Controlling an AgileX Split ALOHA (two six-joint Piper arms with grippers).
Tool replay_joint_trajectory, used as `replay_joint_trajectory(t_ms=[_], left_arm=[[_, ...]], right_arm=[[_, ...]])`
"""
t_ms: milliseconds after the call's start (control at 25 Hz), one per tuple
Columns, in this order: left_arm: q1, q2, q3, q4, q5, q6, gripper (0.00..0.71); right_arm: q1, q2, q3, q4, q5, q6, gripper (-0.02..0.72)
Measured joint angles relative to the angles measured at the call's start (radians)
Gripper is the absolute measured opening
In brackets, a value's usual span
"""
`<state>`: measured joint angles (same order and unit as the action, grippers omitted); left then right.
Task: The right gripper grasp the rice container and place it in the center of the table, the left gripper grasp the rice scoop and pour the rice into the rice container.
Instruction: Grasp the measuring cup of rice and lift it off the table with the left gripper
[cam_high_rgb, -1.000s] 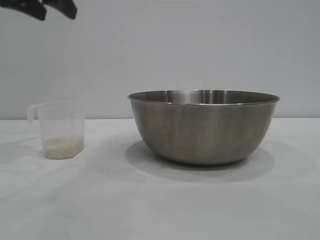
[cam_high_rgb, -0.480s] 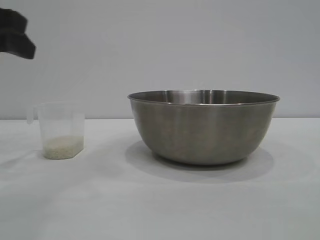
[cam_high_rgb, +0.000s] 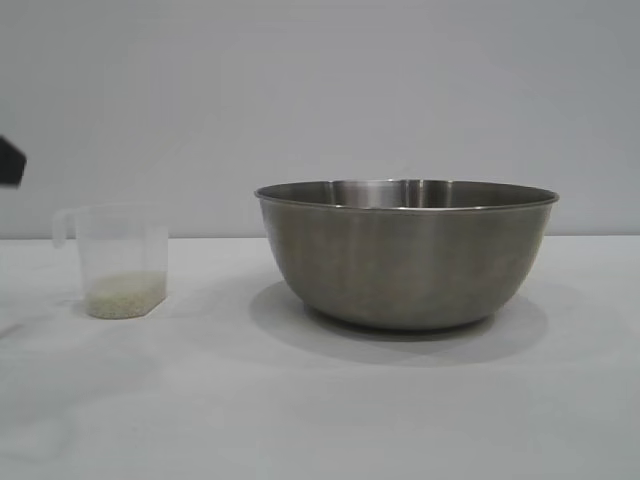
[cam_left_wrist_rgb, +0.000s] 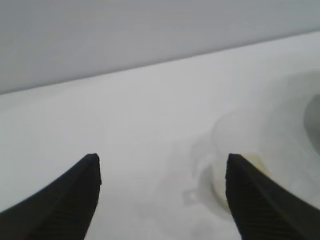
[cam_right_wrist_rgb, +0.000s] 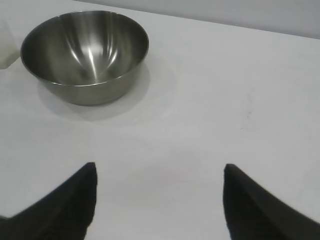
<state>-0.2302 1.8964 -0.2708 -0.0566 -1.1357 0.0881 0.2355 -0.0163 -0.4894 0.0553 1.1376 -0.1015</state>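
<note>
1. Nearest in the outside view is bare white table (cam_high_rgb: 320, 420), a plain cloth running back to a grey wall (cam_high_rgb: 320, 90).
2. The cup (cam_high_rgb: 122, 262) stands upright on the table at the left, mouth up, long axis vertical. Its loop handle (cam_high_rgb: 63, 228) sits at the rim and points toward the left edge of this view, away from the bowl.
3. The rice (cam_high_rgb: 125, 295) lies as a shallow layer in the bottom of the cup, far below the rim.
4. The bowl (cam_high_rgb: 407, 255) sits upright to the right of the cup, near the middle of the table, mouth up, well apart from the cup with bare cloth between them. It is round, so no heading can be told.
5. Left claw (cam_left_wrist_rgb: 162, 200): fingers stand wide apart with nothing between them. In its wrist view the cup (cam_left_wrist_rgb: 250, 165) shows just past one fingertip, not touched. In the outside view only a dark corner of this arm (cam_high_rgb: 10, 160) shows at the left edge, above and to the left of the cup.
6. Right claw (cam_right_wrist_rgb: 160, 200): fingers wide apart, holding nothing, over bare cloth. The bowl (cam_right_wrist_rgb: 85, 55) lies well beyond it, inside empty.
</note>
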Motion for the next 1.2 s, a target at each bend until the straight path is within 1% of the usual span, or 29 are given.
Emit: replay_joint_trajectory(t_ms=[480,680,1080,1120,1200], left_arm=[[0.000,0.128,-0.127,-0.004,-0.002,0.000,0.470],[0.000,0.149,-0.177,-0.018,-0.002,0.000,0.470],[0.000,0.174,-0.231,-0.030,-0.002,0.002,0.470],[0.000,0.176,-0.236,-0.030,-0.002,0.002,0.409],[0.000,0.176,-0.238,-0.028,-0.002,0.002,0.264]], right_arm=[[0.000,0.000,0.000,0.000,0.000,0.000,0.494],[0.000,0.000,0.000,0.000,0.000,0.000,0.494],[0.000,0.000,0.000,0.000,0.000,0.000,0.494],[0.000,0.000,0.000,0.000,0.000,0.000,0.494],[0.000,0.000,0.000,0.000,0.000,0.000,0.494]])
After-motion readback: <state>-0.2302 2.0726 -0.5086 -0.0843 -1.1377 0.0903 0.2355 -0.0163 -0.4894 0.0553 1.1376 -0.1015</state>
